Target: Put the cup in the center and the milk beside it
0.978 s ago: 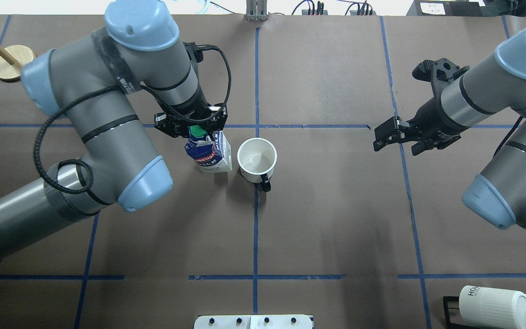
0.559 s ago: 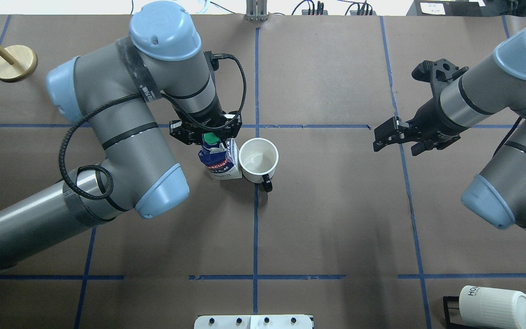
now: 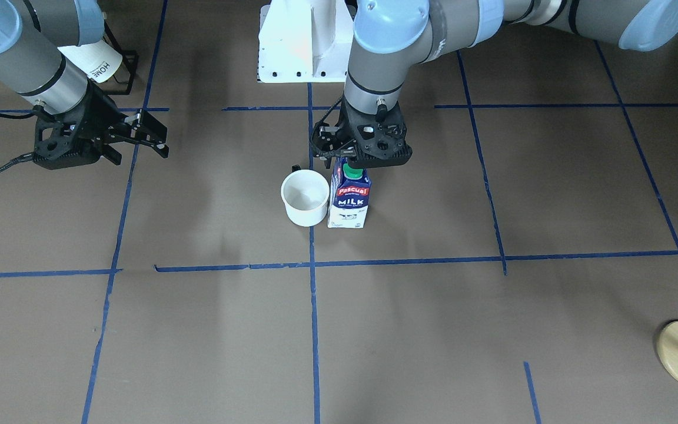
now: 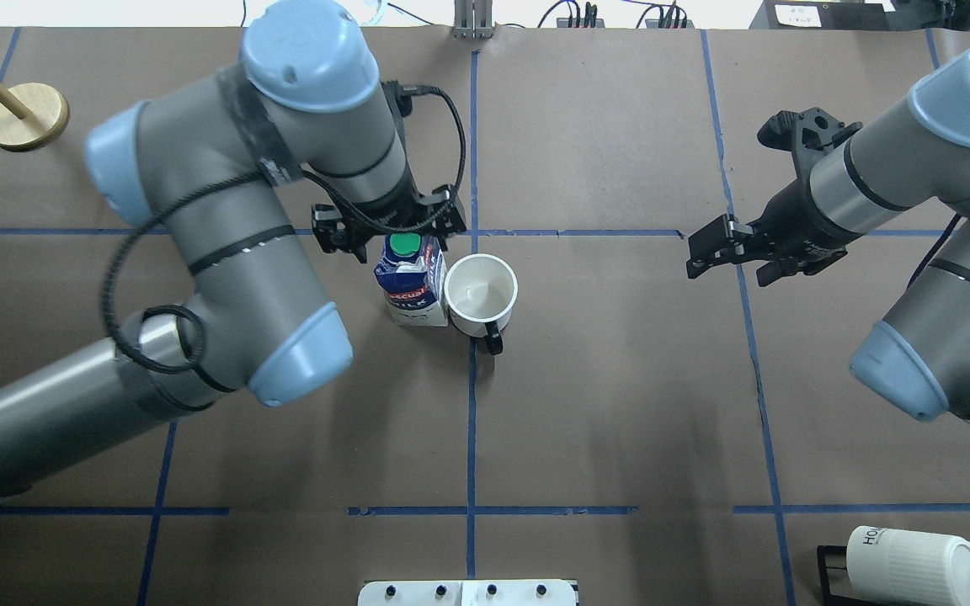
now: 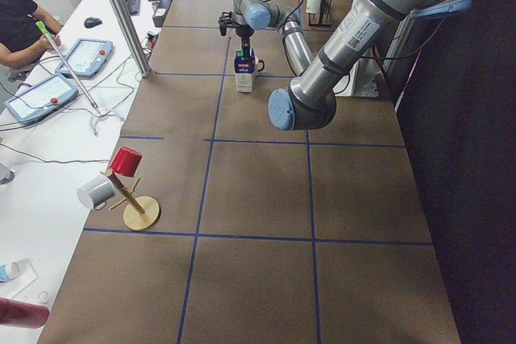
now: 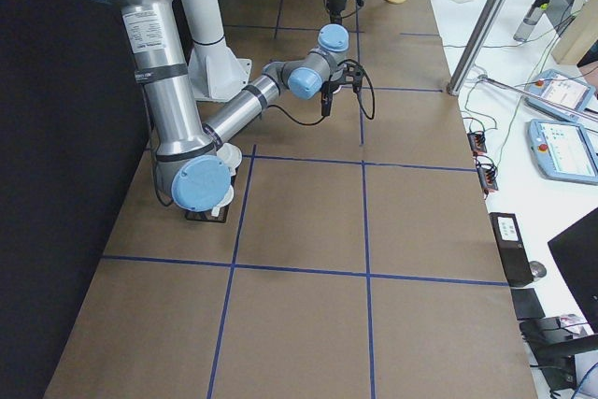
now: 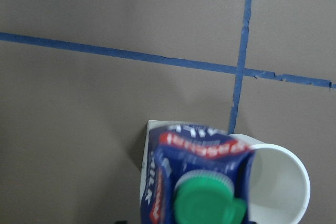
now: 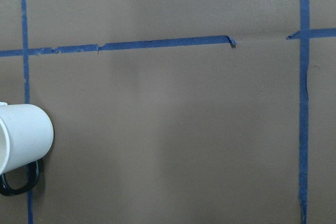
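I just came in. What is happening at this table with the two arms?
The left gripper hangs just above the milk, which stands upright close beside the cup; its jaws look spread, not clamped on it. The cup sits on the blue tape line in the middle of the table. The right gripper hovers open and empty, off to the side.
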Available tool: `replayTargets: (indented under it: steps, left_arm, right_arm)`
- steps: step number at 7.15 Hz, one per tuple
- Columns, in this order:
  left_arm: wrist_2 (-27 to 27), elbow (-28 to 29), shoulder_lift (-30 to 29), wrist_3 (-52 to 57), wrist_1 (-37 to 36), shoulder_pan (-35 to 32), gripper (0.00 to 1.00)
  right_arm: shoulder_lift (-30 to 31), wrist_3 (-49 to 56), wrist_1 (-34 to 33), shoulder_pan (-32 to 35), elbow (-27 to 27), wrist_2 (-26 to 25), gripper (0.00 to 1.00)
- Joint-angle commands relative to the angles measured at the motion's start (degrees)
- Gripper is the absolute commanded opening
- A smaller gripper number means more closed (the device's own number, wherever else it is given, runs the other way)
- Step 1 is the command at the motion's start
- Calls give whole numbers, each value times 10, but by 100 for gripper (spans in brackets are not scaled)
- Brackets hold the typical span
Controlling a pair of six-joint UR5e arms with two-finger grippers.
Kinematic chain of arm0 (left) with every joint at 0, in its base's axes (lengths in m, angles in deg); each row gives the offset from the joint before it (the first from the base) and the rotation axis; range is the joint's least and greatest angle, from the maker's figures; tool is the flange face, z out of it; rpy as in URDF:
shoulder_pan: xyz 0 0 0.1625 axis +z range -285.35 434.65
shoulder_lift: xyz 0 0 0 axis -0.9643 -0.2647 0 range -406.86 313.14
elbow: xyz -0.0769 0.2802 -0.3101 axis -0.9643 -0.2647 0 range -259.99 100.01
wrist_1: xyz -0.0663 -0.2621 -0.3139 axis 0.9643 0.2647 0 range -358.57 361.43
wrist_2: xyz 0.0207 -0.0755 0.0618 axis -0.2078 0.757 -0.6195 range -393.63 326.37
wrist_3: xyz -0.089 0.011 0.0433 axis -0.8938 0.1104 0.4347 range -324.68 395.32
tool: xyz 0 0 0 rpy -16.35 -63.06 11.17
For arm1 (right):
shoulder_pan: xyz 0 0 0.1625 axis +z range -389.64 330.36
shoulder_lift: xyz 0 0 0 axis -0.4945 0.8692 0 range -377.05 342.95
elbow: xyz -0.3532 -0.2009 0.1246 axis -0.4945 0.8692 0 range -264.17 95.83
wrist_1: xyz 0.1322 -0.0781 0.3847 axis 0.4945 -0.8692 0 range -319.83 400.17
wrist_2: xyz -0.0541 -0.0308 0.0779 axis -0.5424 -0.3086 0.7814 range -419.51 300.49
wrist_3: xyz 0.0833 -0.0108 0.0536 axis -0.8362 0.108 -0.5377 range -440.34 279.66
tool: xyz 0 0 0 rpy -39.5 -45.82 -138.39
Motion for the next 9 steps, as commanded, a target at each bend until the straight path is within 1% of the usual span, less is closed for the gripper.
replayTargets:
  steps: [1, 2, 3, 4, 5, 6, 7, 8, 9]
  left_arm:
    - [5, -165, 84, 7, -21, -57, 100]
    - [16, -209, 134, 60, -22, -95, 100]
    - [52, -233, 202, 148, -21, -123, 100]
    - [75, -246, 274, 242, -15, -159, 100]
    - [97, -250, 331, 328, -16, -214, 100]
    - [127, -251, 398, 459, -16, -274, 100]
    - [137, -247, 440, 572, -21, -325, 100]
    - [135, -224, 470, 671, -21, -361, 100]
    - [138, -166, 472, 771, -21, -425, 100]
  right_arm:
    - [7, 12, -5, 41, -6, 9, 100]
    - [32, 67, -7, 86, -5, 40, 100]
    - [69, 148, -9, 153, -3, 76, 100]
    - [98, 225, -10, 208, 0, 104, 100]
    - [128, 296, -28, 249, 0, 105, 100]
    - [146, 399, -67, 292, 7, 105, 100]
    - [146, 509, -133, 334, 10, 96, 100]
    - [145, 608, -197, 384, 8, 93, 100]
    - [146, 676, -232, 414, 8, 82, 100]
